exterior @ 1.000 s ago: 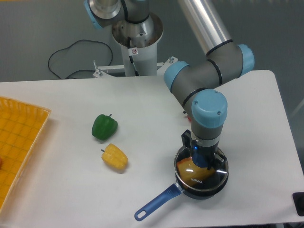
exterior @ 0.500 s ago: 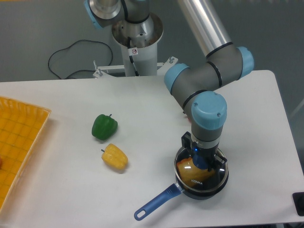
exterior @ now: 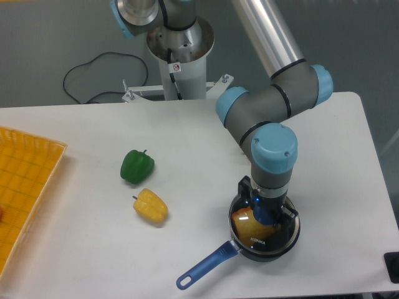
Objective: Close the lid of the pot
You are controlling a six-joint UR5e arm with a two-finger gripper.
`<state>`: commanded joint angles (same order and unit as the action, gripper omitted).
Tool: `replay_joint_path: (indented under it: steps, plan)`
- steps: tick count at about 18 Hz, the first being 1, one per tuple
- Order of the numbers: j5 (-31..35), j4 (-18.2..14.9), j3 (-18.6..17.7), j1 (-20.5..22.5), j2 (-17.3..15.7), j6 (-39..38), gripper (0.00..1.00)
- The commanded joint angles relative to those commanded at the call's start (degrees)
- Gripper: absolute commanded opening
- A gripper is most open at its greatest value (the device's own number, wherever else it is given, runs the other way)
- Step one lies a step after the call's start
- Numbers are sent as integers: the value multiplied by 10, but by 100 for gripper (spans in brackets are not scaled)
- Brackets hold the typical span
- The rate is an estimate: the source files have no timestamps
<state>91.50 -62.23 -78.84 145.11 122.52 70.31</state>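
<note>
The pot stands near the table's front right, its long blue handle pointing to the front left. The pot lid, clear glass with a metal rim, lies level across the pot's mouth. Something orange shows through the glass inside. My gripper points straight down at the lid's centre and is shut on its knob, which the fingers and wrist mostly hide.
A green pepper and a yellow pepper lie left of the pot. A yellow tray sits at the left table edge. The arm's base and a black cable are at the back. A dark object shows at the lower right.
The wrist has sunk slightly over the pot, bringing the lid down onto its rim. The pot and the peppers have stayed where they were.
</note>
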Motion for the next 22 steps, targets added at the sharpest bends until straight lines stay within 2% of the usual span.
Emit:
replay_joint_path:
  steps: [7,9,10,11,13,22]
  plan:
    - [1,3,3,2,1,4,31]
    - [1,3,1,2,1,6,38]
    - [2,3,1,2,1,6,47]
    - [3,3,2,2,2,10,67]
    - [4,3,2,2,2,30,100]
    - [6,-5,-2,3,-13,33,100]
